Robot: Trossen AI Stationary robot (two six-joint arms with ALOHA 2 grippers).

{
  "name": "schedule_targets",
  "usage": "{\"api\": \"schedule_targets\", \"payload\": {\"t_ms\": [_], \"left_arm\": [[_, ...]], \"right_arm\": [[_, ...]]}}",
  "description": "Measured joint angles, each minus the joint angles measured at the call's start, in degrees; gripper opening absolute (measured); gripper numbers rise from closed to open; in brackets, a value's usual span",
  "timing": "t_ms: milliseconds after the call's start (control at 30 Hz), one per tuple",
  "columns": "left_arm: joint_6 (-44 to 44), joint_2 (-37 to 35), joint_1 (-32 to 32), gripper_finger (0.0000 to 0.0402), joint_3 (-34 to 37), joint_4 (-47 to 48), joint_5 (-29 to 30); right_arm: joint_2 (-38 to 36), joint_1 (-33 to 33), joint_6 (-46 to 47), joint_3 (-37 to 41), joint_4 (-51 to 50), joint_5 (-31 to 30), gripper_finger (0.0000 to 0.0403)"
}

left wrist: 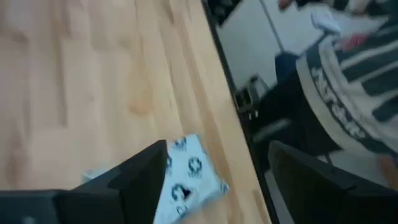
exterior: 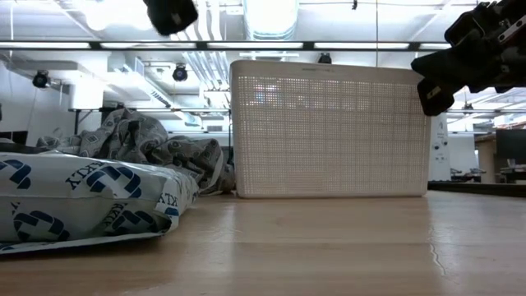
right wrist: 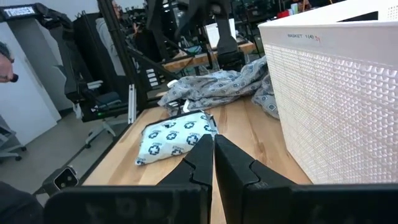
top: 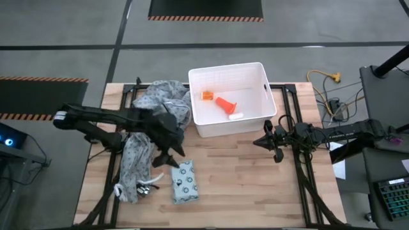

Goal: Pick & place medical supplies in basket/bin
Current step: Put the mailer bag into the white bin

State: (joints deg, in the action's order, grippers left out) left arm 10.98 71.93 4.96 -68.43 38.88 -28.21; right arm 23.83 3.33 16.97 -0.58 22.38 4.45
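The white perforated bin (top: 261,96) (exterior: 329,127) (right wrist: 336,93) stands at the table's far middle. In it lie an orange tapered piece (top: 225,104), a small orange bit (top: 207,95) and a tiny white piece (top: 236,117). The pale-green packet with ring dots (top: 183,181) (exterior: 82,201) (left wrist: 186,180) (right wrist: 174,137) lies flat on the wood near the front. My left gripper (top: 167,153) (left wrist: 217,168) hovers open above the packet's far end, touching nothing. My right gripper (top: 275,145) (right wrist: 213,155) is shut and hangs in the air just in front of the bin's near right corner.
A crumpled grey patterned cloth (top: 153,118) (exterior: 140,140) (right wrist: 217,84) sprawls left of the bin down to the near left, under my left arm. Small white and dark bits (top: 150,183) lie by its near end. Bare wood (top: 255,185) stretches over the near right.
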Motion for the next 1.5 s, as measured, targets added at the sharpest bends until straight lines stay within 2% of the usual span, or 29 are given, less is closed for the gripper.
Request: {"api": "schedule_targets", "payload": {"t_ms": [233,433,633,800,1033,1500], "left_arm": [[-3.53,6.19,5.47,0.0283,4.03,0.33,0.05],[-2.84,12.50,9.09,0.0283,4.88,0.37,4.69],[-4.30,16.81,12.32,0.0283,4.88,0.36,6.00],[-10.39,18.30,17.04,0.0280,4.87,0.30,7.38],[-19.82,18.46,21.40,0.0269,4.84,0.27,19.11],[-26.48,18.52,24.13,0.0269,7.94,-1.71,19.23]], "right_arm": [[-0.04,0.02,0.00,0.00,-3.50,0.00,0.0009],[-0.01,0.02,0.00,0.00,-4.66,-0.01,0.0009],[0.00,0.02,0.00,0.00,-4.66,0.00,0.0009],[0.00,0.02,-0.02,0.00,-4.66,-0.02,0.0009],[0.00,0.02,-0.39,0.00,-4.66,-0.03,0.0009],[-0.02,0.02,-0.44,0.00,-4.66,-0.04,0.0009]]}}
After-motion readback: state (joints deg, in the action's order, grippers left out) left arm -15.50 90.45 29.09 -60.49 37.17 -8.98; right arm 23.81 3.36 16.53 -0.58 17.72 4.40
